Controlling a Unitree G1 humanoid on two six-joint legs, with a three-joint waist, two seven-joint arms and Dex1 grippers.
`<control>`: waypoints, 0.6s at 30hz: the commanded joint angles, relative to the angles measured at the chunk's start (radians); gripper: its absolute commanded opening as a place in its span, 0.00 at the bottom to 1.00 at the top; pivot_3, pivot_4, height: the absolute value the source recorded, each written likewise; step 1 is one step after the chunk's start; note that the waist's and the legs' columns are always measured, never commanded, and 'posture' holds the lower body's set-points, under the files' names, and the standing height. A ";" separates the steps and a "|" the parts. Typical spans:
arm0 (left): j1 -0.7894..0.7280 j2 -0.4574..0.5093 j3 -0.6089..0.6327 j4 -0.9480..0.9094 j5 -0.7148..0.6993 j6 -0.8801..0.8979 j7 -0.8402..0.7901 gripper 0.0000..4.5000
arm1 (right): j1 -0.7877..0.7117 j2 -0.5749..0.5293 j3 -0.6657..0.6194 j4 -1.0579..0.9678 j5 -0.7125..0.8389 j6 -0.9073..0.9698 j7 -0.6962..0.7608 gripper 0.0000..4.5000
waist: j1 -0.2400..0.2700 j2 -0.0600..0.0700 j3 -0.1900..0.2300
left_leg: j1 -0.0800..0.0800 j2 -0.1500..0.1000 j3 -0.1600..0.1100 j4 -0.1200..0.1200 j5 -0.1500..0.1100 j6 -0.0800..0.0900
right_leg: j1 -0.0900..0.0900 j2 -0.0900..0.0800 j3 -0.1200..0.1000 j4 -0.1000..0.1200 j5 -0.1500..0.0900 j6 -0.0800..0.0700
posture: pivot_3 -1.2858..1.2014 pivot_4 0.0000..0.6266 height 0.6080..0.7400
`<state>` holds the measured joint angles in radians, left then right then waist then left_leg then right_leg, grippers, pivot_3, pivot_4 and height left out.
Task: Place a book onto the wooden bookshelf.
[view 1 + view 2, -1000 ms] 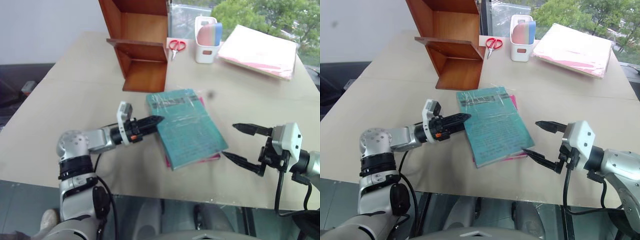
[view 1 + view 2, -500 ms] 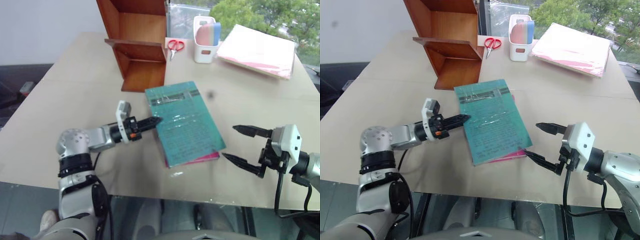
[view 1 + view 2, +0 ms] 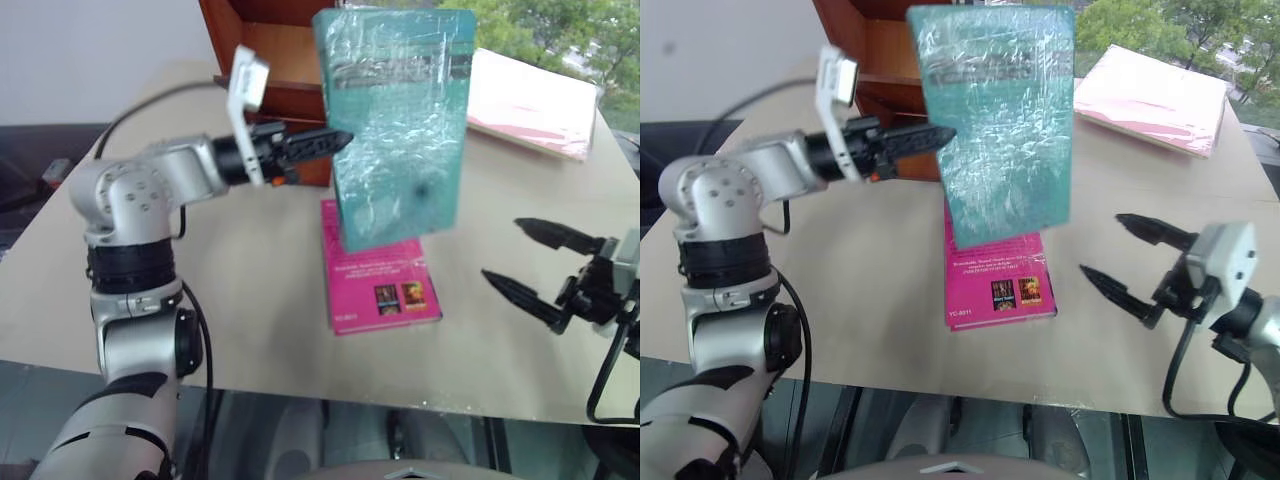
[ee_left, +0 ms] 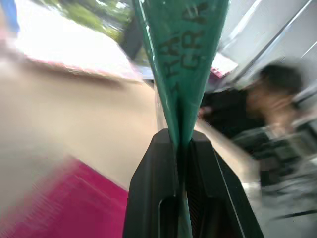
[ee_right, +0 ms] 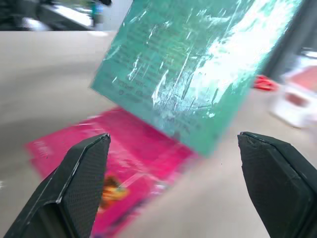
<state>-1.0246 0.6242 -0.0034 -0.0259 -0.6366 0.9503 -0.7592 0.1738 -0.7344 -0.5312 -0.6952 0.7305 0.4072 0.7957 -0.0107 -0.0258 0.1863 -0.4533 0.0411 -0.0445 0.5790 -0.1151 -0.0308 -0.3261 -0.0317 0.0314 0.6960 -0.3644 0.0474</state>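
**Now the green book is up in the air, pinched in your left gripper**

Look at the upper middle of the left eye view. Your large flat teal-green book in shiny plastic wrap (image 3: 398,120) hangs there, upright and a little tilted, off the table. Your left gripper (image 3: 335,141) has its two black fingers squeezed together on the book's left edge. In the left wrist view you see the fingers (image 4: 153,188) shut tight on the thin green edge, with dark letters running up it.

Behind the book, at the top of the frame, stands the small reddish-brown wooden bookshelf (image 3: 270,60). The book covers a good part of it. You cannot tell from these views if the book touches the shelf.

Below the book, in the middle of the frame, a smaller bright pink book (image 3: 378,272) lies flat on the tan table (image 3: 240,260). It has two little pictures near its bottom edge.

At the lower right of the frame is your right gripper (image 3: 530,262). Its two black fingers are spread wide apart and hold nothing. It is off to the right of both books, not touching them.

At the upper right, a flat pale pink stack of papers (image 3: 535,100) lies on the table, well away from the grippers.
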 commanded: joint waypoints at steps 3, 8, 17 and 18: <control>-0.309 0.116 -0.311 0.215 0.597 -0.844 -0.125 0.00 | -0.036 0.005 -0.006 0.016 -0.026 -0.038 -0.036 0.95 | 0.000 0.000 0.001 | -0.001 0.000 0.000 -0.001 0.000 0.000 | -0.002 0.000 0.000 -0.001 0.000 0.000 | 0.52 0.24 1.00; -0.463 0.076 -0.335 0.415 0.651 -1.023 -0.250 0.00 | -0.092 0.025 0.066 0.060 -0.072 -0.075 -0.043 0.95 | -0.003 0.004 0.003 | -0.004 0.000 0.001 -0.001 -0.001 0.001 | -0.005 0.000 0.000 -0.001 0.000 0.000 | 0.52 0.24 1.00; -0.539 0.003 -0.295 0.563 0.674 -1.179 -0.265 0.00 | -0.168 0.043 0.132 0.100 -0.105 -0.107 -0.046 0.95 | -0.003 0.009 0.012 | -0.013 0.000 -0.002 0.002 0.002 -0.003 | -0.011 0.001 -0.003 0.001 0.000 0.000 | 0.52 0.24 1.00; -0.548 0.001 -0.293 0.572 0.682 -1.210 -0.256 0.00 | -0.175 0.042 0.131 0.102 -0.101 -0.107 -0.045 0.95 | -0.003 0.009 0.013 | -0.014 0.000 -0.002 0.002 0.003 -0.003 | -0.012 0.001 -0.003 0.001 0.000 0.000 | 0.52 0.24 1.00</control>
<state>-1.4837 0.6106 -0.3783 0.5661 0.0311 -0.1913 -1.0523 0.0135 -0.6902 -0.3887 -0.5776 0.6238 0.3220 0.7551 -0.0138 -0.0168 0.1991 -0.4676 0.0408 -0.0468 0.5815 -0.1125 -0.0342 -0.3381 -0.0312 0.0281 0.6970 -0.3646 0.0477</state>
